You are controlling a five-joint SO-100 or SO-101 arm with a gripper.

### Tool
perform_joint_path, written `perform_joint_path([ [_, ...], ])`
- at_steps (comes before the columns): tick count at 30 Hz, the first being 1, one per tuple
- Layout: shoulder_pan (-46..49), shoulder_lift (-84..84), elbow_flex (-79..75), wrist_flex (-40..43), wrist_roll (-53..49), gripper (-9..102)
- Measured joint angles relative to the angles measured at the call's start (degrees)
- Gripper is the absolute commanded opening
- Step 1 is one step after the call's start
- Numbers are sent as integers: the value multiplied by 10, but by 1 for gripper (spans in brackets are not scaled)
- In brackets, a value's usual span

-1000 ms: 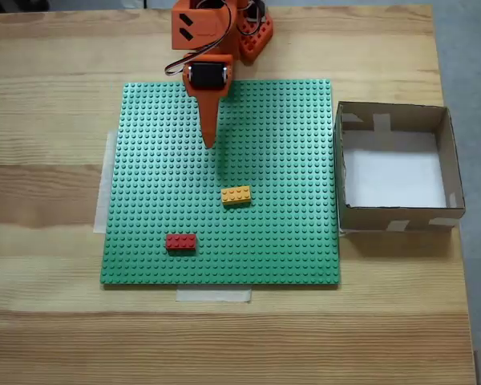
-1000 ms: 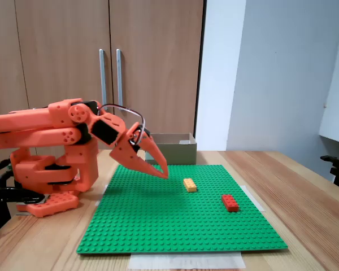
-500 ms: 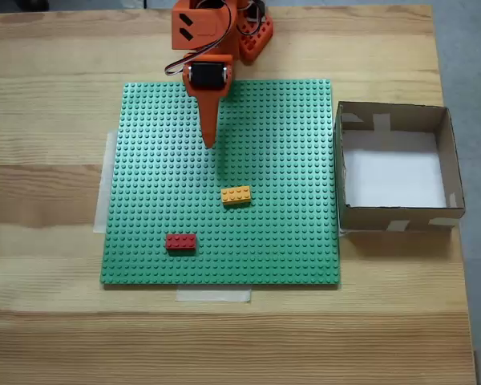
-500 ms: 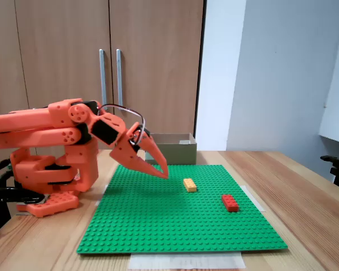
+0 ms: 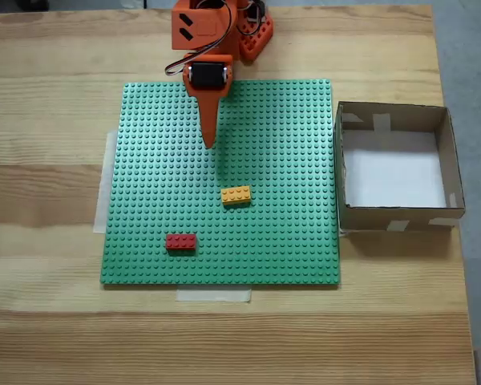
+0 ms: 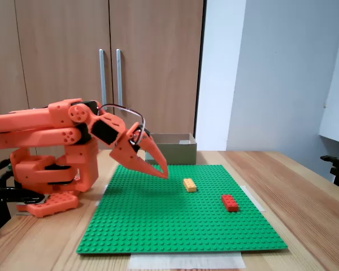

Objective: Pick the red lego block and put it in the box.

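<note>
Two bricks sit on the green baseplate (image 5: pixel 224 176): one red lego block (image 5: pixel 180 241) near its front-left corner, one orange-yellow brick (image 5: pixel 236 195) mid-plate. One box (image 5: pixel 394 225) sits beside the plate's right edge. The gripper (image 6: pixel 163 173) hovers with its jaws together, the arm's base cut off.

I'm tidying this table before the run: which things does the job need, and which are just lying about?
Needed:
small red studded plastic brick
square brown cardboard box
orange arm's gripper, jaws together

Lying about:
orange-yellow studded plastic brick
green studded baseplate under both bricks
</note>
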Motion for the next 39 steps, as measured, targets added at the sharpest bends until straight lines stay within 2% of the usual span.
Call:
perform_joint_path([
  [19,0,-1,-8,0,10,-1],
  [25,0,-49,-45,6,28,-1],
  [39,0,-223,-252,72,58,-1],
])
